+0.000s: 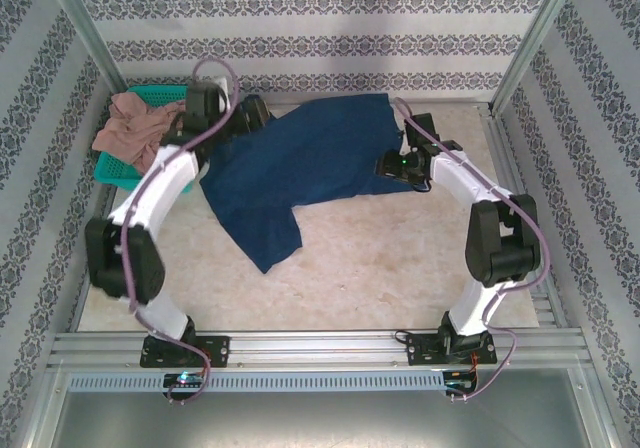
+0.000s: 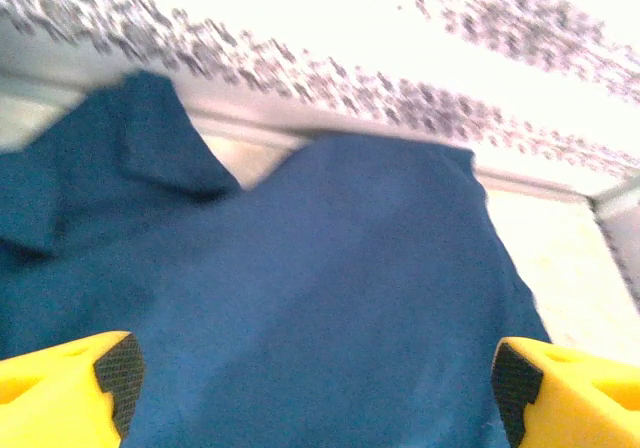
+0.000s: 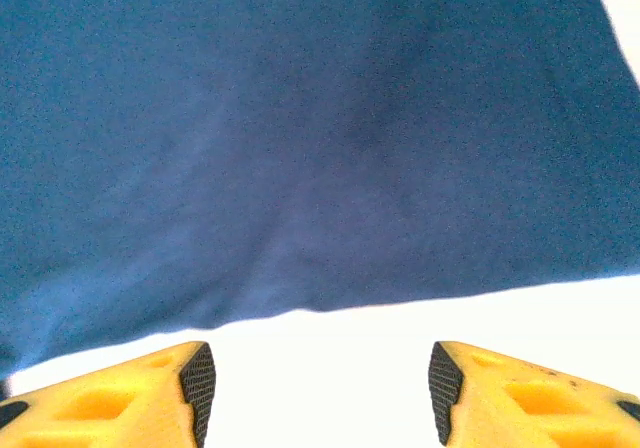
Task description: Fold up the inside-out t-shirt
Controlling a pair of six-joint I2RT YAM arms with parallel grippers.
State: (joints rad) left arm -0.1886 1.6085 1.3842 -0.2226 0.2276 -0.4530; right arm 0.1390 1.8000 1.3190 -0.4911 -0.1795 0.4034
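Note:
The inside-out t-shirt is dark navy and lies spread across the back middle of the table, one part trailing toward the front. My left gripper hangs over its back left part. In the left wrist view the shirt spreads under my left gripper, whose yellow fingers stand wide open with nothing between them. My right gripper is at the shirt's right edge. In the right wrist view it is open over bare table, the shirt's hem just ahead of the fingertips.
A green basket stands at the back left with a pinkish-tan garment draped in it, close beside my left arm. Patterned walls and metal posts enclose the table. Bare tabletop lies in front of the shirt.

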